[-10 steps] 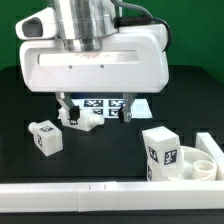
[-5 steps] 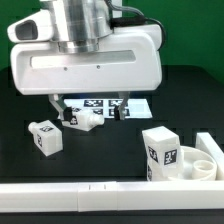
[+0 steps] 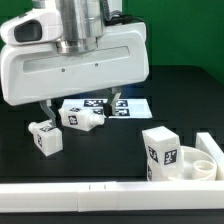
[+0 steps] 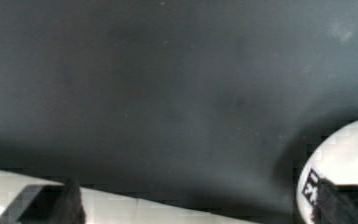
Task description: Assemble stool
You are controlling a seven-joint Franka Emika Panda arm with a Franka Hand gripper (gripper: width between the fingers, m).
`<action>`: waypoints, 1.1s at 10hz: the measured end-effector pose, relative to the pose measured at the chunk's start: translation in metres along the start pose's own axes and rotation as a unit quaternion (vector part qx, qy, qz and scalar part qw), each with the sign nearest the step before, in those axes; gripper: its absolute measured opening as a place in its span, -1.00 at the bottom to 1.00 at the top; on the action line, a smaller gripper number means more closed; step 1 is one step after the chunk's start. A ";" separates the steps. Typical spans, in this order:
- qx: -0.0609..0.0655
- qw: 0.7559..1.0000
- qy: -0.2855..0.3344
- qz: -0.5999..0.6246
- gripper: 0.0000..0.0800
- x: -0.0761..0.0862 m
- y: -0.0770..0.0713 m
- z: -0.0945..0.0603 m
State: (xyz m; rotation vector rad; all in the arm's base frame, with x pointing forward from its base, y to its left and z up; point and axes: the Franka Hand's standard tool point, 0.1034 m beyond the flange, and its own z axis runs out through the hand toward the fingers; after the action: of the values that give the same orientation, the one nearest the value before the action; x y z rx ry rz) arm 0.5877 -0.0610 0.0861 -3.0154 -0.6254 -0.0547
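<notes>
**Claw Apart Near Loose Legs**

The large white two-finger claw (image 3: pixel 82 106) hangs empty with its jaws apart, near a small white blocky plastic leg (image 3: pixel 84 120). At the exterior view's right, the round white disc seat (image 3: pixel 198 166) sits just beside a taller leg (image 3: pixel 158 150). Bare black counter (image 3: pixel 115 150) lies between.

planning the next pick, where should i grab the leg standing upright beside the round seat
Probably the upper half of the upright leg, coming straight down from above. It is a blocky piece standing on end with its top free; the seat crowds it on the exterior view's right, so squeeze the front and back faces.
</notes>
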 end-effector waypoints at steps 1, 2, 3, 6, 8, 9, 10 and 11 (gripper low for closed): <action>0.006 0.999 -0.021 -0.045 0.62 -0.011 0.006 0.007; 0.002 0.997 -0.039 -0.064 0.62 -0.019 0.012 0.014; -0.002 0.996 -0.041 -0.079 0.62 -0.023 0.018 0.017; -0.001 0.995 -0.047 -0.091 0.62 -0.028 0.021 0.018; -0.003 0.994 -0.096 -0.044 0.62 -0.040 0.018 0.023; -0.007 0.987 -0.157 -0.036 0.62 -0.048 0.019 0.025; -0.001 0.982 -0.185 -0.026 0.62 -0.049 0.018 0.029; 0.006 0.980 -0.196 -0.024 0.62 -0.047 0.017 0.028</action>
State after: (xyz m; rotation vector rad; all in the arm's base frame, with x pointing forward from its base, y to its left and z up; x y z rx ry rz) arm 0.5516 -0.0933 0.0548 -3.0174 -0.7199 0.5510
